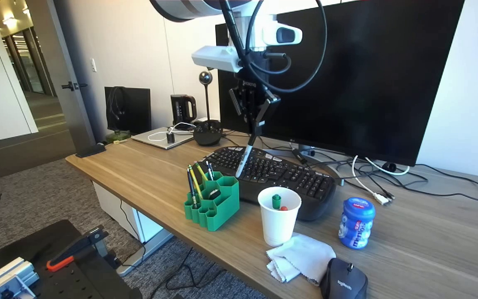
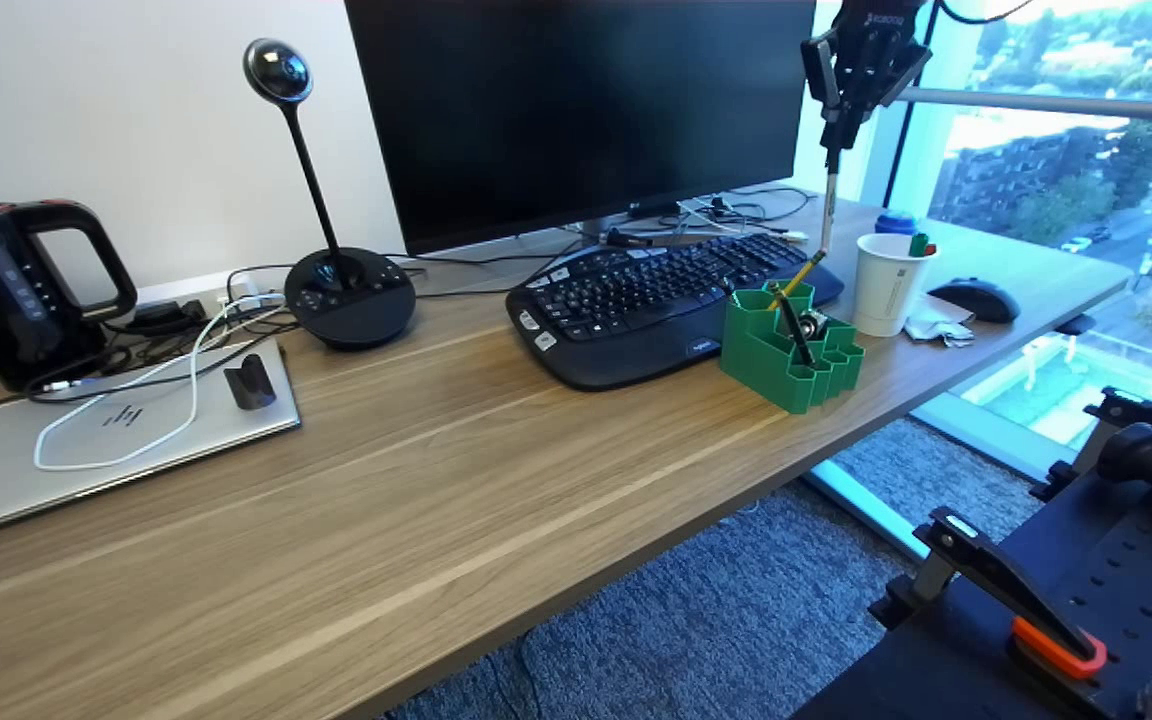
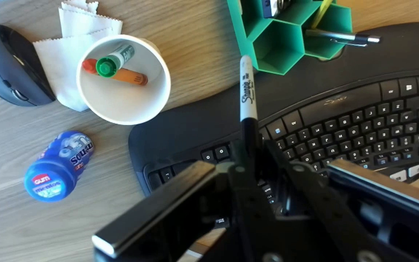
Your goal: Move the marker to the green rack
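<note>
The marker is a slim Sharpie with a pale grey barrel and a black cap end; it shows in both exterior views (image 1: 244, 161) (image 2: 829, 208) and in the wrist view (image 3: 248, 92). My gripper (image 1: 255, 133) is shut on its black end, which is partly hidden between the fingertips (image 3: 255, 147). The marker hangs down, slightly tilted, above the keyboard. The green rack (image 1: 225, 209) stands on the desk with pens and pencils in some compartments (image 2: 761, 350). In the wrist view the marker's free tip appears beside the rack's edge (image 3: 278, 47), close to an empty hexagonal compartment.
A white paper cup (image 1: 279, 222) with a green marker and an orange crayon-like stick stands beside the rack. The black keyboard (image 1: 305, 187) lies below the gripper. A blue gum bottle (image 1: 357, 224), cloth (image 1: 305, 257), mouse (image 1: 343, 280) and large monitor (image 1: 347, 83) are nearby.
</note>
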`<state>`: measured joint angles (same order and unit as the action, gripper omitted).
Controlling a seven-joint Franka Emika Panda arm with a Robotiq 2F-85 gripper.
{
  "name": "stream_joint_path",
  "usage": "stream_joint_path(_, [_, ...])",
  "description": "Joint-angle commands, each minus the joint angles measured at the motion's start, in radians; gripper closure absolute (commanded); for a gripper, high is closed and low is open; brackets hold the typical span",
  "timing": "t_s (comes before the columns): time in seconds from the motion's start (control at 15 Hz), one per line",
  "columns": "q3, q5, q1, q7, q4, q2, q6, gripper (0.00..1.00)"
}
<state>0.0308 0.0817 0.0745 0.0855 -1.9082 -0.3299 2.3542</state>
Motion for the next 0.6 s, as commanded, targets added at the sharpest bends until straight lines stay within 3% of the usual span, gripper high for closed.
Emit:
stream_joint_path(0.0, [-0.015, 0.039, -0.002, -0.040, -0.059, 0.050, 0.019, 0.96])
stream_joint_path(0.53, [-0.027, 0.049, -0.009, -0.055, -0.113, 0.075, 0.029, 0.96])
